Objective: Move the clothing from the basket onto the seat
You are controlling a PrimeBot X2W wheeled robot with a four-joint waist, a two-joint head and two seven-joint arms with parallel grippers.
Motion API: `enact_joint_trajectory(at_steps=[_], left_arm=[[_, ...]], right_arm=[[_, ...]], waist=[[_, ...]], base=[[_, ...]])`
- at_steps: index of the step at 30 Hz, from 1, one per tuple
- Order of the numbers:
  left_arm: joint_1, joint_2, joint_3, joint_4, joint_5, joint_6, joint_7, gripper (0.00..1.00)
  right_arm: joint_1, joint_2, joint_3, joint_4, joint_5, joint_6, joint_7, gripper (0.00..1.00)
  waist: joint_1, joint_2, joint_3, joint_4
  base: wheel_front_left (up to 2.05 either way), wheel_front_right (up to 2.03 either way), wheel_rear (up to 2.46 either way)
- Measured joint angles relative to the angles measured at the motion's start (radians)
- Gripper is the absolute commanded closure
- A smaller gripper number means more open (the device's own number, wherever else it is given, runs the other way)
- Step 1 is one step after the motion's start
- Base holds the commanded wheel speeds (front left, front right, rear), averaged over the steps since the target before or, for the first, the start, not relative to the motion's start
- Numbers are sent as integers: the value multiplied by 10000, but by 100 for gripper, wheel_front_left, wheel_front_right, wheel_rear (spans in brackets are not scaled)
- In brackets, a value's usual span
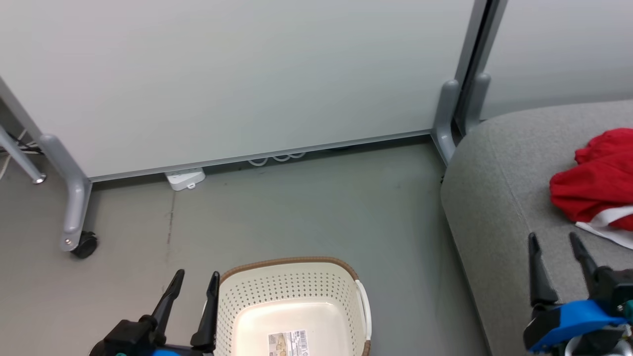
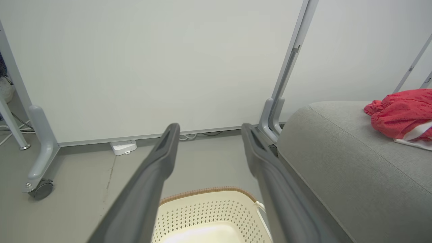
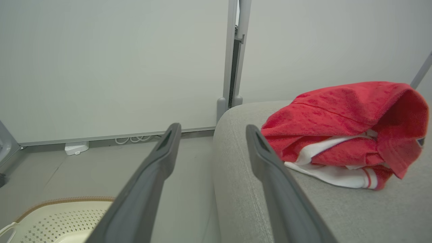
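1. The clothing (image 1: 596, 183) — a bright red heap with white trim — lies on the seat (image 1: 499, 198), far right in the head view and well apart from the basket (image 1: 287, 289).
2. The basket stands upright on the grey floor (image 1: 321, 207), just left of the seat. Its pale bottom is in plain sight, barcode label (image 1: 288, 342) and all.
3. Left pincer (image 1: 198, 273): fingers spread wide, gripping nothing, hanging by the basket's left rim.
4. Right pincer (image 1: 553, 237): wide apart too, nothing between the fingers. It is poised over the seat's front part, near the clothing's white hem but not touching it.
5. Behind — a white partition panel (image 1: 237, 74) on grey legs, a caster wheel (image 1: 85, 244) at left, and a white power strip (image 1: 185, 179) on the floor at the panel's foot.
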Motion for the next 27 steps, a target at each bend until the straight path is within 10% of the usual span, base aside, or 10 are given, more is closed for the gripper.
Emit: enact_joint_trajectory(at_steps=[27], left_arm=[[320,-15,656,648,-102,0,0,0]], right_arm=[[920,330,1022,-46,384,0,-182,0]], waist=[[2,0,-567,753]], base=[[0,0,0]])
